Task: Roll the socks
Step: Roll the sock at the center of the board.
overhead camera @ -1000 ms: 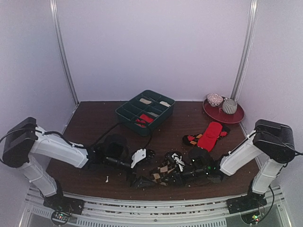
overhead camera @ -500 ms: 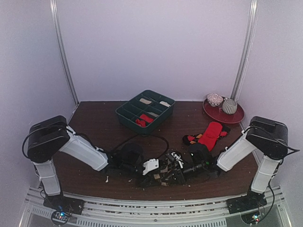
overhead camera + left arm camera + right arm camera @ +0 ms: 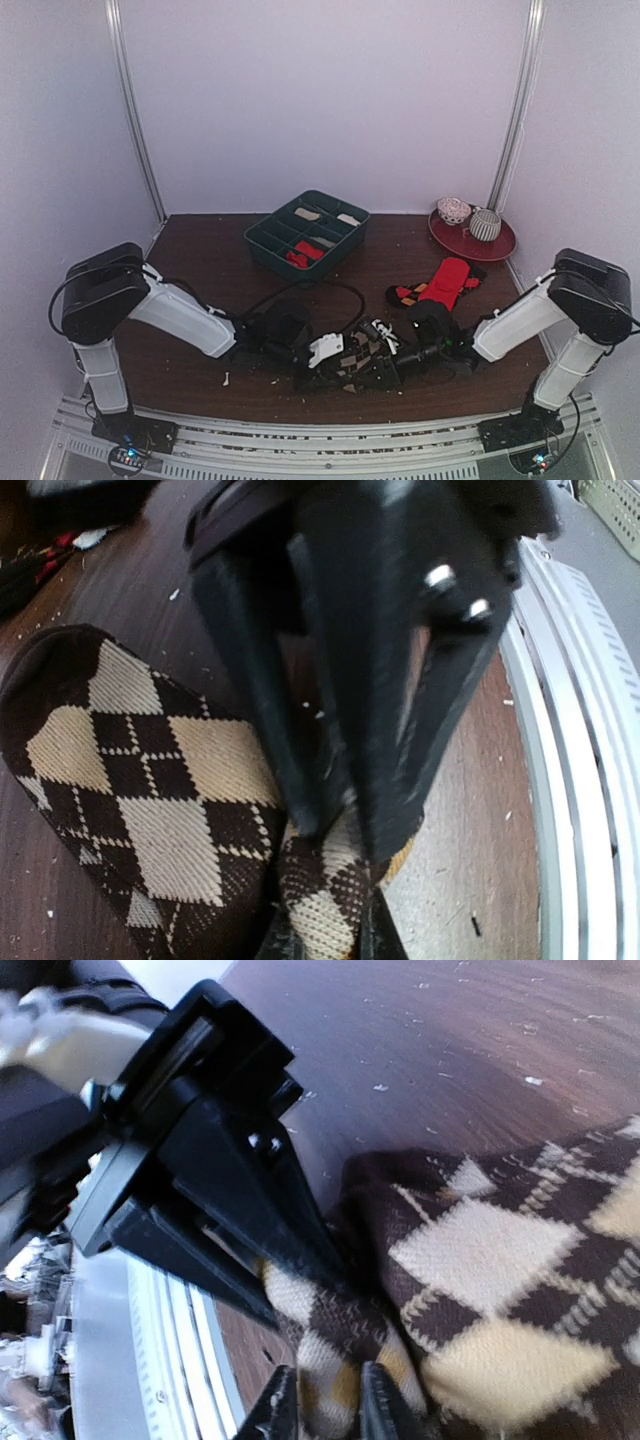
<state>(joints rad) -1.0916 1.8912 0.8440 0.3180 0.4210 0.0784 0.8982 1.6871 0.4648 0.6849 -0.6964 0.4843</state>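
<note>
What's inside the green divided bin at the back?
Red fabric shows in one near compartment of the bin, pale items in two far ones. Its walls hide parts of the other compartments' floors.

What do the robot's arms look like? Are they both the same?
Yes, twins. The left arm and right arm each have white tube-like links, chunky black joints, and pointed black fingers. A thin black cable loops from the left one.
</note>
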